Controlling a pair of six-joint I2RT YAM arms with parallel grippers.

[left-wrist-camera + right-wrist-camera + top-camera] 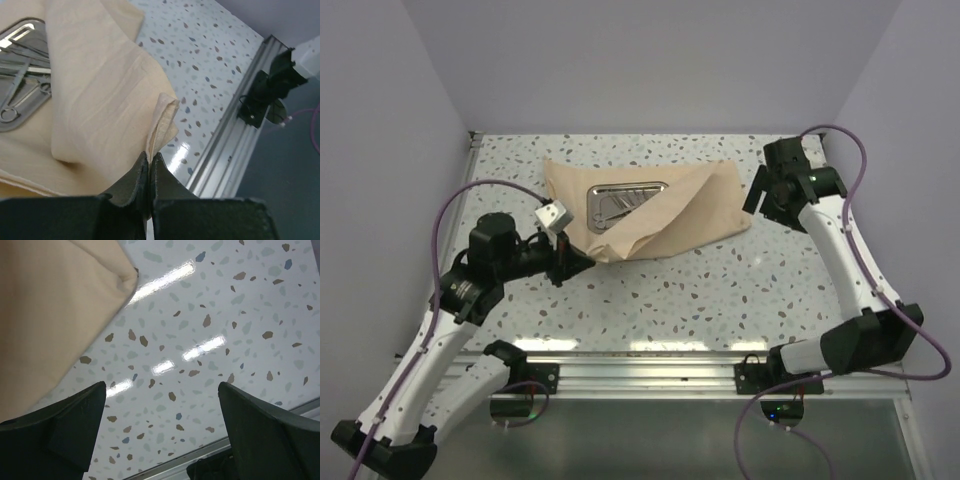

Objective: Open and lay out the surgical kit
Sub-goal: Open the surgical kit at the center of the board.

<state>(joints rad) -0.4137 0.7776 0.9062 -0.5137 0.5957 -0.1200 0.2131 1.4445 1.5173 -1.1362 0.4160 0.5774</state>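
Observation:
The tan cloth wrap (680, 215) lies at the back middle of the table, partly opened. A shiny steel tray (625, 198) with slim metal instruments (20, 85) shows in the uncovered part; a cloth fold covers the tray's right end. My left gripper (570, 262) is shut on the wrap's near corner (161, 125), pinched between its fingertips (161, 167). My right gripper (760, 197) is open and empty just right of the wrap's right corner (122, 280), above the bare table.
The speckled table (720, 290) lies in front of and to the right of the wrap. A metal rail (640, 365) runs along the near edge. Grey walls close in the back and both sides.

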